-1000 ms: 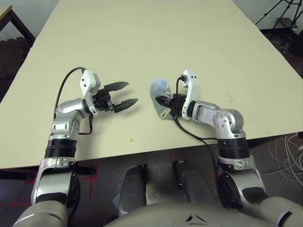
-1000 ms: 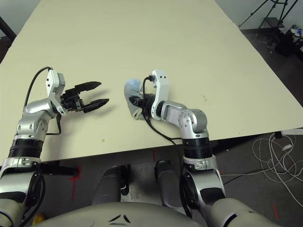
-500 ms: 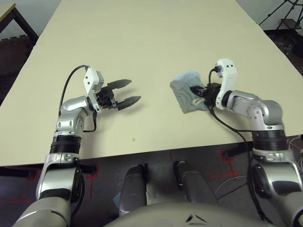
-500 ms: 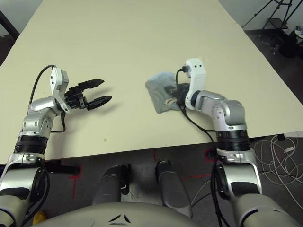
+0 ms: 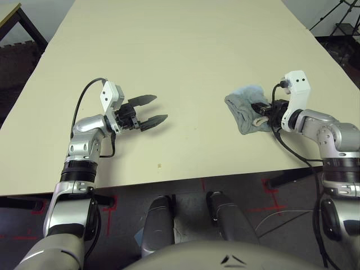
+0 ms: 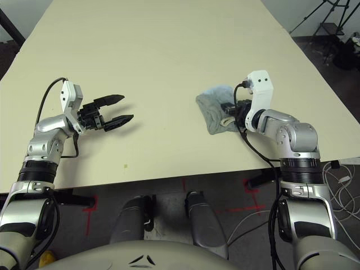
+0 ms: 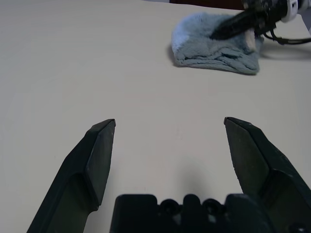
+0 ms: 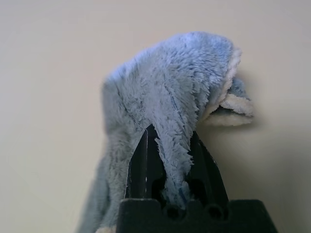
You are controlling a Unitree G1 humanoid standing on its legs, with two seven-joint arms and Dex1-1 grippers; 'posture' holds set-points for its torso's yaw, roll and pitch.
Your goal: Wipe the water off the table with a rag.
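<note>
Blue-grey terry rag [image 5: 243, 114] lies left of the black two-fingered right gripper [image 5: 269, 110], clamped on its bunched fold; the black left gripper [image 5: 160, 110], spread apart, is farther away.

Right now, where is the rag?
In the left eye view, the rag lies on the table toward the robot's right, pinched in the right gripper, well across from the open left gripper.
</note>
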